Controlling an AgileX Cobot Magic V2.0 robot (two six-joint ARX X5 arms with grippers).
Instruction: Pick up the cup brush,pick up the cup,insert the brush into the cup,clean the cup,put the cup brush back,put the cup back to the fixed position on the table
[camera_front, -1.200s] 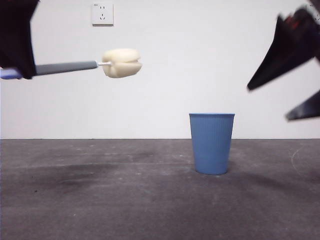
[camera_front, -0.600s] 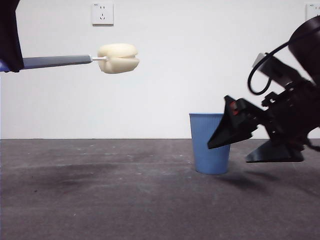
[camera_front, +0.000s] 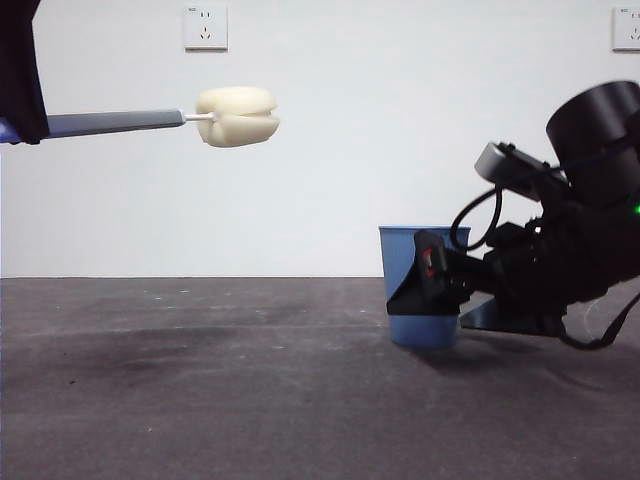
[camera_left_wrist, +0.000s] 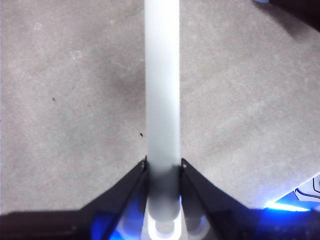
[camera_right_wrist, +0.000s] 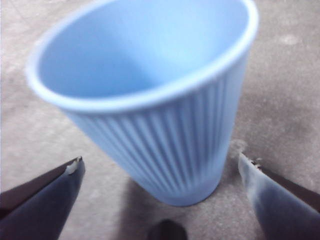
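The cup brush (camera_front: 150, 120) hangs level high at the left, its cream sponge head (camera_front: 238, 116) pointing right. My left gripper (camera_left_wrist: 163, 165) is shut on its grey handle (camera_left_wrist: 161, 100). The blue ribbed cup (camera_front: 402, 262) stands upright on the table (camera_front: 200, 380) right of centre. My right gripper (camera_front: 430, 285) has come in low from the right and is open, with one jaw on each side of the cup (camera_right_wrist: 150, 105), neither touching it.
A white wall with a socket plate (camera_front: 205, 27) stands behind the table. The right arm's dark body (camera_front: 570, 260) fills the right side just above the surface.
The right gripper dropped from high at the right down to table level and moved left until its jaws straddle the cup. The brush barely moved.
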